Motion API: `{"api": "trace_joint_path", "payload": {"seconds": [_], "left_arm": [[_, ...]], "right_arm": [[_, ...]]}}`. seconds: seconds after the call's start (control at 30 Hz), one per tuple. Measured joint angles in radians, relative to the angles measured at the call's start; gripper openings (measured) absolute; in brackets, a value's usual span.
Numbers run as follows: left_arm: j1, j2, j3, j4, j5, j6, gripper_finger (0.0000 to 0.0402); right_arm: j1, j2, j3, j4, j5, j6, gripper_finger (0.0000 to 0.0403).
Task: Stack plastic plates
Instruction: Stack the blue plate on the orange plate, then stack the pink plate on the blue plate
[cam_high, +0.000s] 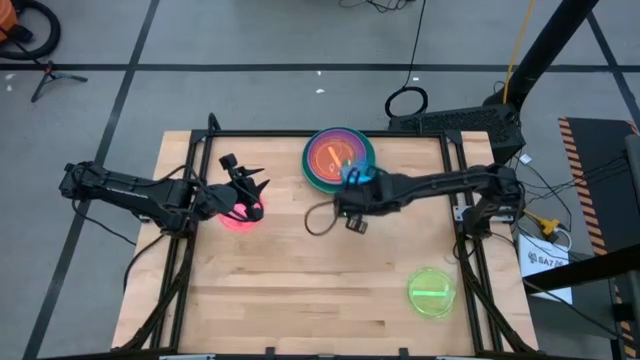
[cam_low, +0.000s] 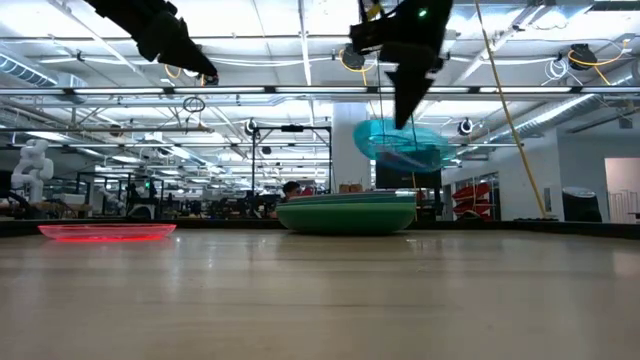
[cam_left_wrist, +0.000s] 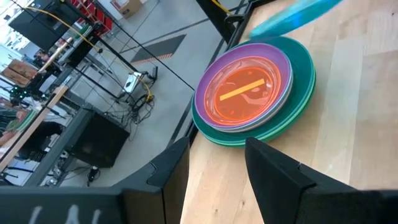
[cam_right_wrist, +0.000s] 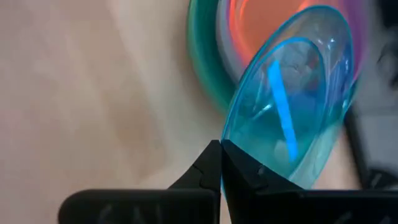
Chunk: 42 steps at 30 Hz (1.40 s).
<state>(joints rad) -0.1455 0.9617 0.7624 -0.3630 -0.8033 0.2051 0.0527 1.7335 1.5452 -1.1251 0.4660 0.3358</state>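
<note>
your right gripper (cam_right_wrist: 221, 155) has its fingers pinched on the rim of a translucent blue plate (cam_right_wrist: 289, 106), held tilted in the air just above the stack of plates (cam_high: 339, 158) at the far middle of the surface (cam_high: 300, 290). in the low view the blue plate (cam_low: 402, 143) hangs clear above the stack (cam_low: 347, 211), not touching it. the stack shows an orange plate (cam_left_wrist: 244, 93) on top, a purple plate (cam_left_wrist: 283, 61) under it, and teal and green plates (cam_left_wrist: 305, 93) below. your left gripper (cam_left_wrist: 214, 165) is raised over a pink plate (cam_high: 240, 216) lying on the left part of the surface, fingers spread and empty. a translucent lime plate (cam_high: 432, 291) lies alone near the right front
</note>
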Motion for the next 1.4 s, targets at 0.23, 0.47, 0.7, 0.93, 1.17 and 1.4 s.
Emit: {"api": "trace_joint_path", "payload": {"seconds": [0.23,0.47,0.7,0.93,1.17,1.4], "left_arm": [[0.0,0.0,0.0,0.0,-0.001,0.007,0.0163],[0.0,0.0,0.0,0.0,-0.002,0.01,0.0163],[0.0,0.0,0.0,0.0,-0.005,0.01,0.0163],[0.0,0.0,0.0,-0.002,-0.005,0.009,0.0163],[0.0,0.0,0.0,-0.006,-0.005,0.002,0.0163],[0.0,0.0,0.0,-0.006,-0.005,-0.005,0.0163]], "right_arm": [[-0.086,0.025,0.0,0.227,0.005,-0.31,0.0],[-0.156,0.072,0.0,0.291,0.003,-0.474,0.0],[-0.202,0.128,0.0,0.317,0.001,-0.566,0.0],[-0.219,0.166,0.0,0.355,0.001,-0.595,0.0026],[-0.225,0.175,0.0,0.372,0.006,-0.559,0.0075],[-0.214,0.13,0.0,0.249,0.031,-0.413,0.0113]]}}
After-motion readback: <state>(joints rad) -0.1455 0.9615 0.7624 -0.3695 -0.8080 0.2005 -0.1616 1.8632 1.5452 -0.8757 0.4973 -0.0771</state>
